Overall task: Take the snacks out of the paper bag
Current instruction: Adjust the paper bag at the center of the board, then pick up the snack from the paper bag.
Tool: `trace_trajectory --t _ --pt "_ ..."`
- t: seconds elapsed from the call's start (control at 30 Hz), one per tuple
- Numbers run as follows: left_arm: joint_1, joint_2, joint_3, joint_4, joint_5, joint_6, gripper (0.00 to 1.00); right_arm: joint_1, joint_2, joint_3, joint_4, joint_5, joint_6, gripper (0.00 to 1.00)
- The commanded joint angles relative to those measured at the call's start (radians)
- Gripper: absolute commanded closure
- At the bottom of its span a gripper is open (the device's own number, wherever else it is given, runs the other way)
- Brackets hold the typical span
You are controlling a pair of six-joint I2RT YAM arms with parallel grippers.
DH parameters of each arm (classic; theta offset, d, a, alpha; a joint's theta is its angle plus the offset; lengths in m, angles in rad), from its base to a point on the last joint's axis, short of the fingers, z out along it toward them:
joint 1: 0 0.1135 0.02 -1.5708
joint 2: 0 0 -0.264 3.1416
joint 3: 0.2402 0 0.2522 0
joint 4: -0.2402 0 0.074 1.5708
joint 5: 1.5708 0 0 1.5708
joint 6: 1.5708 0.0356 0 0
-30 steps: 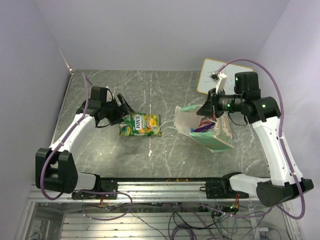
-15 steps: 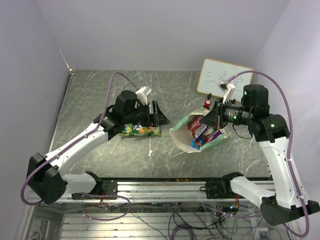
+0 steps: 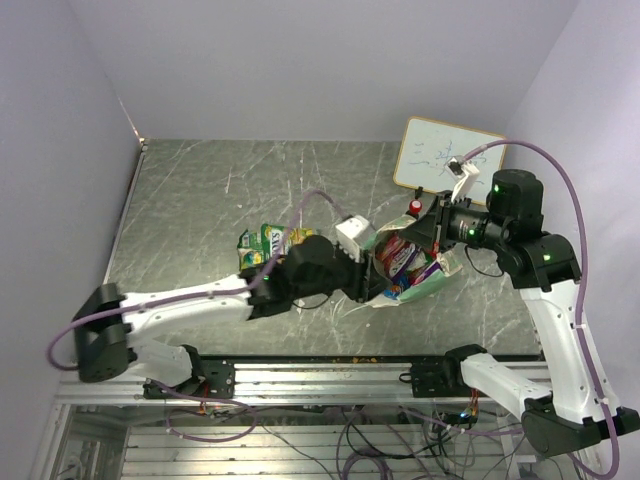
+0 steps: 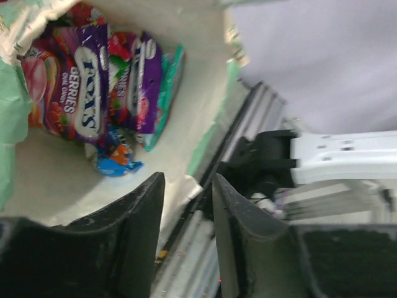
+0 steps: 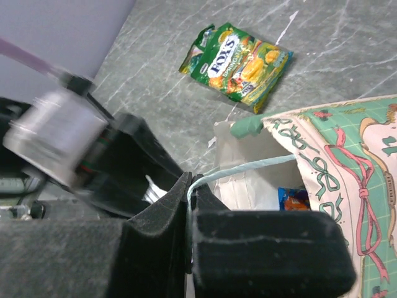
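We clench right gripper (image 5: 188,186) on paper bag (image 5: 335,161) cord, right of bench (image 3: 200,190) centre, so mouth faces left gripper (image 4: 187,183): jaws apart, empty, aimed at snacks (image 4: 87,99) inside. One packet (image 5: 239,62) lies mid-bench.

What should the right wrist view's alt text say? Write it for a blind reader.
The right gripper pinches the cord handle of the open paper bag; a blue packet shows inside. A green-yellow packet lies on the table beyond, the blurred left arm at left.
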Motion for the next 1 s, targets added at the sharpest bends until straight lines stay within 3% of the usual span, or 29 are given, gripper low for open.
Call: trace_trajectory --t 0.0,0.13,0.27,0.53,0.97 --pt "-0.042 0.147 0.050 0.132 -0.181 0.145 0.59 0.005 -0.014 0.060 -0.003 0.033 0.013 1.00" --pt "-0.045 0.251 0.081 0.191 -0.223 0.159 0.68 0.006 0.002 0.113 -0.056 0.058 -0.009 1.00" --pt "-0.047 0.351 0.087 0.280 -0.212 0.157 0.69 0.006 0.009 0.158 -0.091 0.087 -0.017 1.00" --pt "-0.077 0.463 0.125 0.331 -0.233 0.185 0.56 0.006 0.006 0.166 -0.091 0.109 0.008 1.00" --pt "-0.131 0.584 0.246 0.127 -0.632 0.164 0.36 0.005 0.023 0.217 -0.117 0.116 -0.016 1.00"
